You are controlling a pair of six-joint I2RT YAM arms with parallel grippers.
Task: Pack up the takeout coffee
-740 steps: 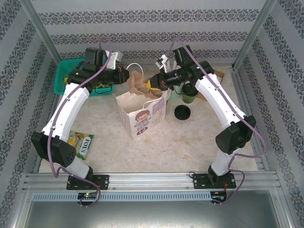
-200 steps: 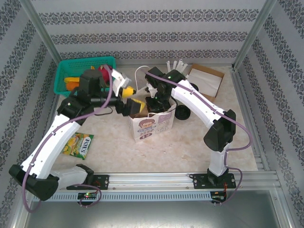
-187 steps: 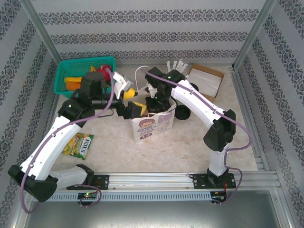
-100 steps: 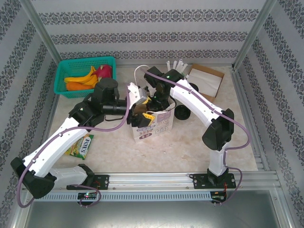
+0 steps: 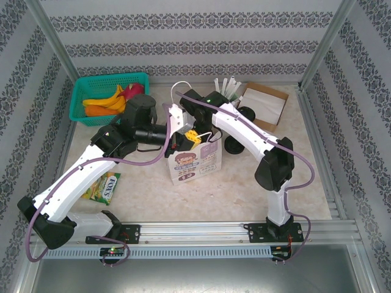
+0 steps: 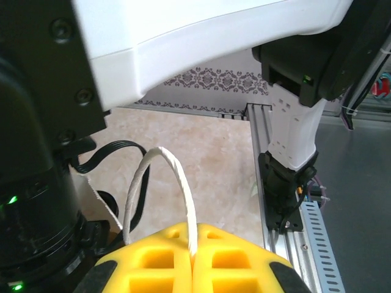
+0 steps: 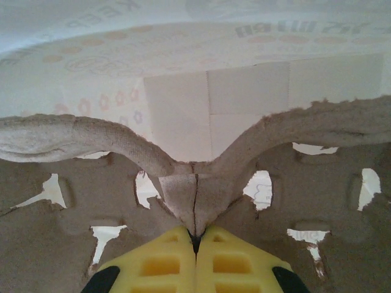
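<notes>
Left gripper (image 6: 192, 244) clamped on handle (image 6: 177, 177) of bag (image 5: 195, 166). Right gripper (image 7: 195, 241) closed, pinching ridge of carrier (image 7: 195, 195) inside bag. Coffee (image 5: 247, 115) on table (image 5: 183, 201), right of bag, apart. Best practice: lift handle taut, mouth wide; seat carrier flat before fetching coffee.

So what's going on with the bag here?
Both arms are working at the white paper bag in the middle of the table. The left gripper is shut on the bag's white rope handle, pinching the cord between its yellow fingers. The right gripper reaches down into the bag and is shut on a fold of the brown pulp cup carrier inside it.
</notes>
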